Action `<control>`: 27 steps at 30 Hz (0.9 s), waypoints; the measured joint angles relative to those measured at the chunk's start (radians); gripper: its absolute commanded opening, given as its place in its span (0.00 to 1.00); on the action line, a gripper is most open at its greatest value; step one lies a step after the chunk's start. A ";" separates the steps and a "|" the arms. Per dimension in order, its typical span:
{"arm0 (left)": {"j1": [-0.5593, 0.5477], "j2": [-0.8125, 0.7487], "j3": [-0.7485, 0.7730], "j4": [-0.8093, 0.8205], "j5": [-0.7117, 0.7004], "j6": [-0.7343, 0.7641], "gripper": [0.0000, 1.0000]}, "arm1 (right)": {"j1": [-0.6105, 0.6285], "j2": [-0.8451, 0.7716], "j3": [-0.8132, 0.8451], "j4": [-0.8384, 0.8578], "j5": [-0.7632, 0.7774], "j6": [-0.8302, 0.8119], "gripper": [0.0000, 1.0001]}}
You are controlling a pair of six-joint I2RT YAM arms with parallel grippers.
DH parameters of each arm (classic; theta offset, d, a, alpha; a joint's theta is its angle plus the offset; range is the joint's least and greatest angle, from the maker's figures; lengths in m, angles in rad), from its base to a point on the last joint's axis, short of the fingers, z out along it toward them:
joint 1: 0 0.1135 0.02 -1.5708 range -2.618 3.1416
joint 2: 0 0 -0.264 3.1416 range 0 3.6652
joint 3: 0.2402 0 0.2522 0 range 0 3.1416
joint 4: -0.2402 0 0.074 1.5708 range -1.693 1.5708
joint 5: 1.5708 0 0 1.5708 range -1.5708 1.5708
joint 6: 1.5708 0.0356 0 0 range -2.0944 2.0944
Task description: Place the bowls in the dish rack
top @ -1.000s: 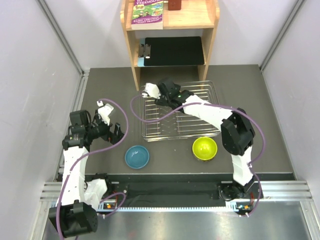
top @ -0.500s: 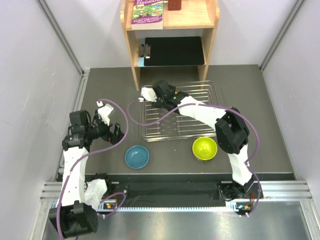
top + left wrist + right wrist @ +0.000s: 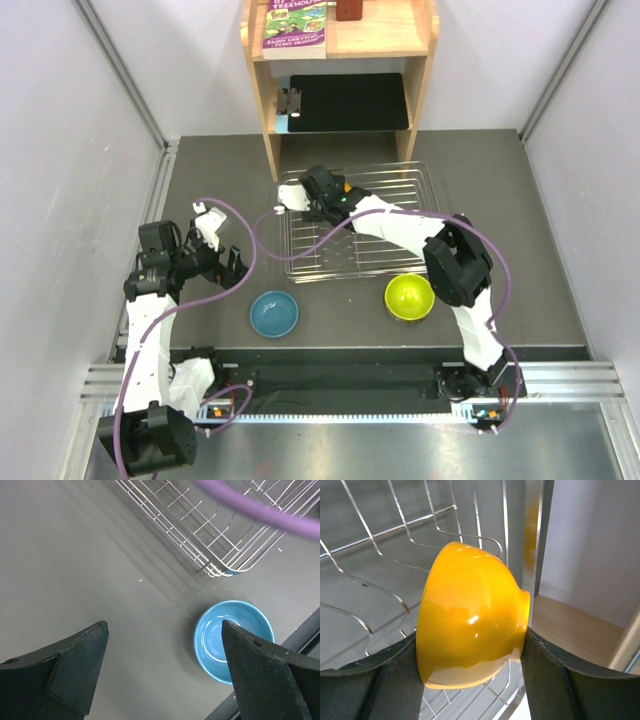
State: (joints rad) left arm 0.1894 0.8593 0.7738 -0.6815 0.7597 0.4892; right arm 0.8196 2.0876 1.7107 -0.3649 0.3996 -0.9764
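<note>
**Orange bowl carried to the rack's upper-left corner**

The right gripper stays clamped partway shut on the orange bowl. It holds the bowl on edge and has slid left over the dish rack to its upper-left corner, so setting it between the tines looks close. The left gripper hangs wide open and empty over the bare table, upper left of the blue bowl. The lime-green bowl waits on the table, lower right of centre.
</note>
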 measured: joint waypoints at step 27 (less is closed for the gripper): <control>0.005 0.000 0.000 -0.001 0.007 0.007 0.99 | 0.008 0.058 0.097 -0.078 0.050 -0.014 1.00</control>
State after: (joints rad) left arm 0.1940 0.8593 0.7738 -0.6827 0.7670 0.4961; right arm 0.8276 2.1452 1.8072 -0.4431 0.4496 -0.9901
